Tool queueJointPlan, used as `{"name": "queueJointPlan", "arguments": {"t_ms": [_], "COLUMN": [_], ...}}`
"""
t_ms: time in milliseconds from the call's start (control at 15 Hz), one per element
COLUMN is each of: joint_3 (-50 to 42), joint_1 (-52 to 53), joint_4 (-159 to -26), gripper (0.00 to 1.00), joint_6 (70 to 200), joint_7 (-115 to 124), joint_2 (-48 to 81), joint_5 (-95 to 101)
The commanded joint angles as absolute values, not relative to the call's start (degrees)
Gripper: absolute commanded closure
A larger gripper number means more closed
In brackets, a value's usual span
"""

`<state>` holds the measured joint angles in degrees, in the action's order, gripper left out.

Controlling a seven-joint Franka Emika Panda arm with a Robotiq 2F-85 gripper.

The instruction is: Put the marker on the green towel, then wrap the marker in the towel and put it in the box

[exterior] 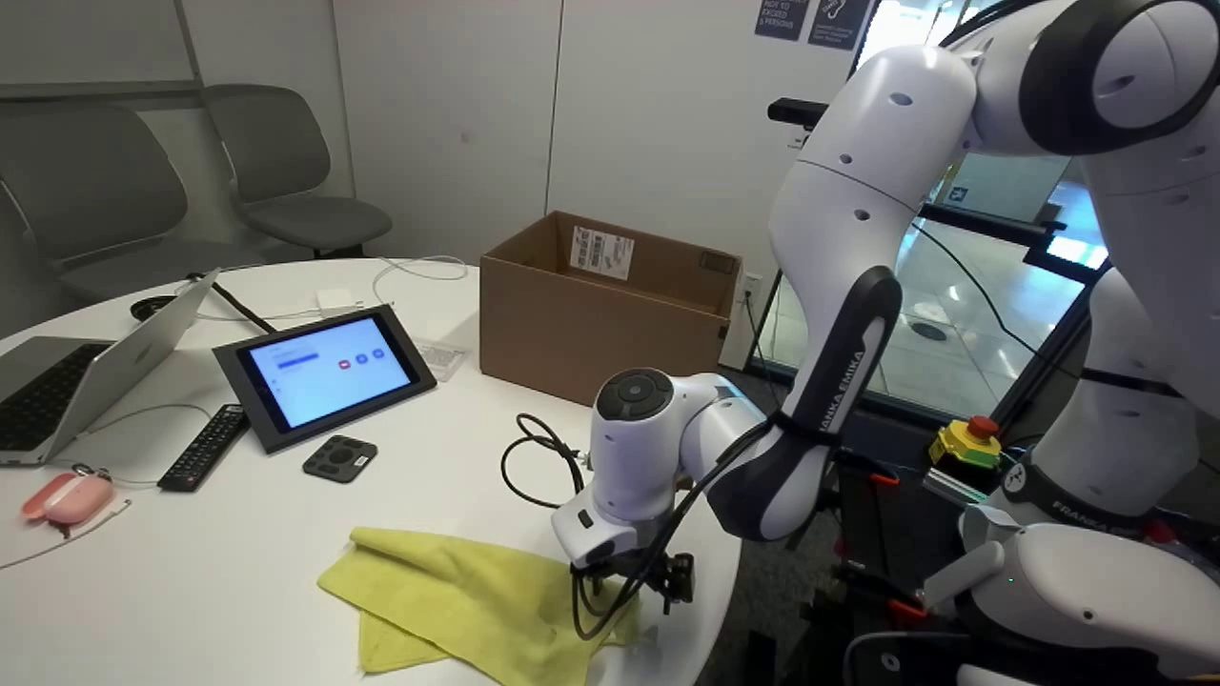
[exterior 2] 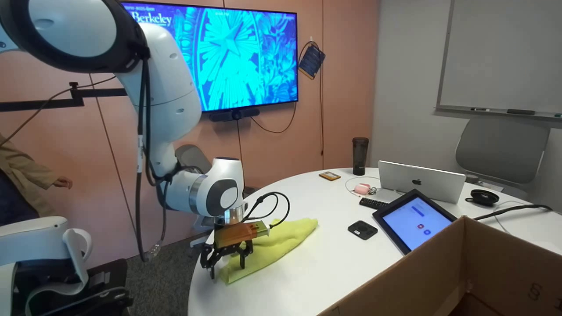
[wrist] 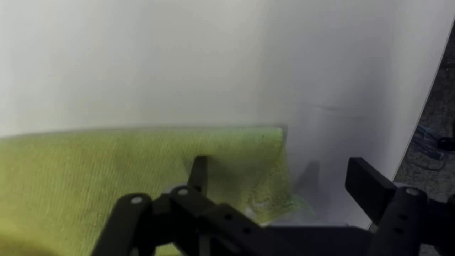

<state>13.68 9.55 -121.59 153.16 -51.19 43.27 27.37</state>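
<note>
My gripper (wrist: 279,169) hangs low near the rim of the round white table (exterior 2: 307,272), its jaws spread wide and nothing in their hold. One finger stands over the green towel (exterior: 448,591); the other is past the towel's short end, over bare tabletop close to the edge. Whether that first finger touches the cloth I can't quite tell, its tip being dark against its own shadow. The towel lies rumpled and folded over itself, one end under my wrist near the table's edge, the rest reaching inward.

The cardboard box (exterior: 591,329) stands well apart from the towel, open at the top, its brown walls rising high. A black cable (exterior 2: 261,199) loops out from my wrist above the tabletop. Farther in, a flat control pad (exterior: 340,458), a tilted tablet (exterior: 329,367) with its screen lit and a black remote control (exterior: 205,446) lie near one another, the tablet nearest the box. Beyond the remote control are an Apple laptop (exterior 2: 417,180) and a pink earbud case (exterior: 74,497). In an exterior view a dark tumbler (exterior 2: 360,156) stands by the far edge.

Open white tabletop stretches between the towel and the control pad, and more of it between towel and box. Beside my outer finger the table stops at its curved edge, with grey carpet (exterior 2: 167,263) below.
</note>
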Motion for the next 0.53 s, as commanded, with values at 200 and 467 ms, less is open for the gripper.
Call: {"name": "queueJointPlan", "arguments": {"t_ms": [200,467], "joint_3": [10.46,9.33], "joint_1": [12.35,12.90], "joint_4": [-121.71,-122.07], "gripper": [0.00,0.07], "joint_6": [158.88,163.08], "joint_7": [-49.71,-48.61], "joint_2": [46.24,47.07], "joint_5": [29.30,29.07]}}
